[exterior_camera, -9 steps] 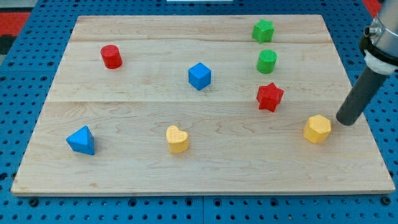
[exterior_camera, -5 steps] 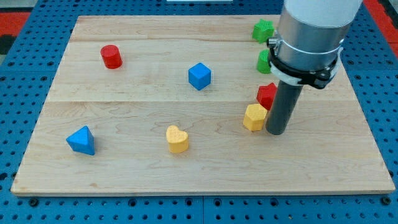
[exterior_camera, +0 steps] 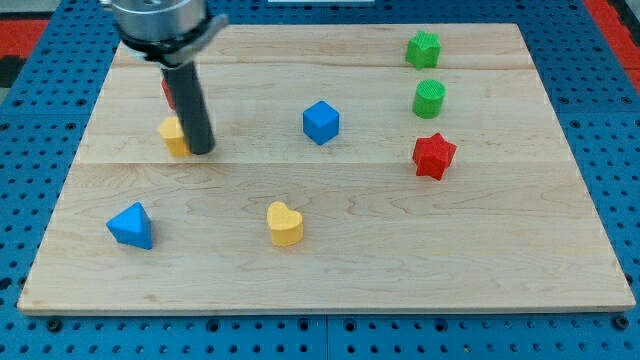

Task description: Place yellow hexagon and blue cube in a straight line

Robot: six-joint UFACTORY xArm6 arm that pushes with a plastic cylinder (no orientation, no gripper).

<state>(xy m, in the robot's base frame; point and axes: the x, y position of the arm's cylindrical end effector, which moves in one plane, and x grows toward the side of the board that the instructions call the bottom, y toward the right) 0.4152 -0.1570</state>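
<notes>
The yellow hexagon (exterior_camera: 173, 136) lies at the board's left, partly hidden behind my rod. My tip (exterior_camera: 200, 150) touches its right side. The blue cube (exterior_camera: 321, 122) sits near the board's middle, well to the right of my tip and at about the same height in the view as the hexagon. The red cylinder (exterior_camera: 170, 92) is just above the hexagon, mostly hidden by the rod.
A blue triangular block (exterior_camera: 131, 225) lies at the lower left and a yellow heart (exterior_camera: 285, 223) at the lower middle. A green star (exterior_camera: 423, 48), a green cylinder (exterior_camera: 430, 98) and a red star (exterior_camera: 434, 155) stand at the right. The wooden board (exterior_camera: 500, 250) extends well to the right of each.
My tip swept from the board's right edge far to the left, pushing the yellow hexagon across, past the red star, to just below the red cylinder. Other blocks did not move.
</notes>
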